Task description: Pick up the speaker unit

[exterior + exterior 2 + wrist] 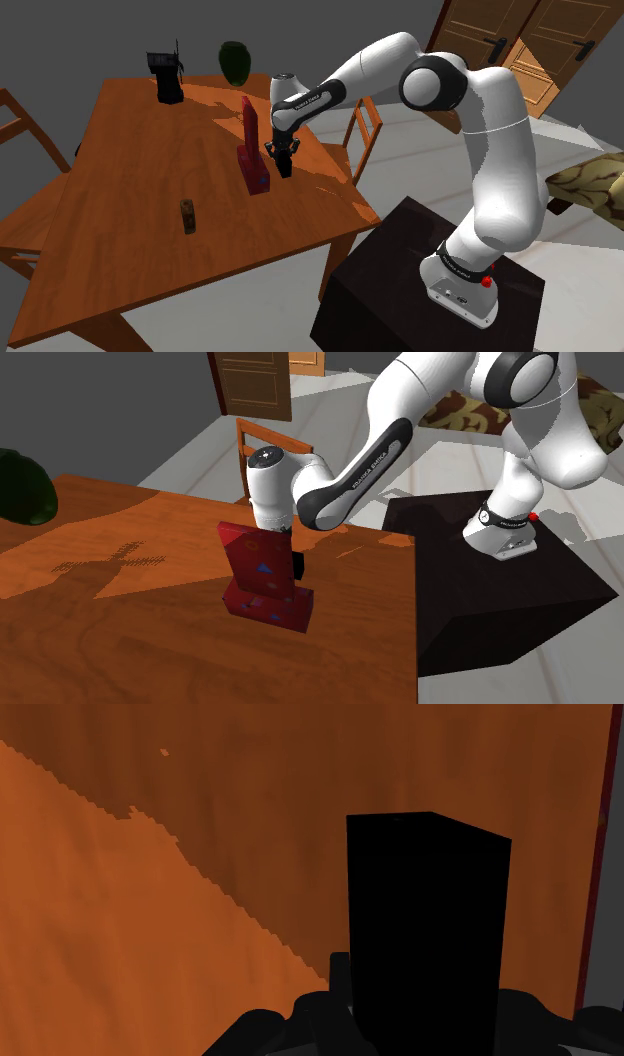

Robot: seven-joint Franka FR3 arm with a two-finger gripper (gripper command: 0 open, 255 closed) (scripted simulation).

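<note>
Risks first:
- You can't confirm the grip. The pincer [283, 155] and the speaker unit [430, 924] are both pure black, so contact doesn't read, and I can't tell whether the pincer is wide, narrow or clamped. Lift on an unproven hold and the box likely slips out or stays on the table [120, 180].
- The speaker looks like a tall, narrow box. If it's gripped high or off-centre, expect it to pivot as the load comes on.
- A tall red block [253, 150] stands just beside the speaker, on the shoulder view's left. Any sideways drift during the lift could clip and topple it. Go straight up.
- The red block is close in the wrist view, on the right. A drop here probably lands on the table.

Position:
- In the wrist view the speaker sits right in the pincer's reach, running out along its axis, a bit off to one side rather than dead centre.
- In the shoulder view it's directly under the pincer, low over the table near the right edge. I can't tell if it's off the surface.
- In the second exterior view the red block [262, 577] covers most of it.
</note>
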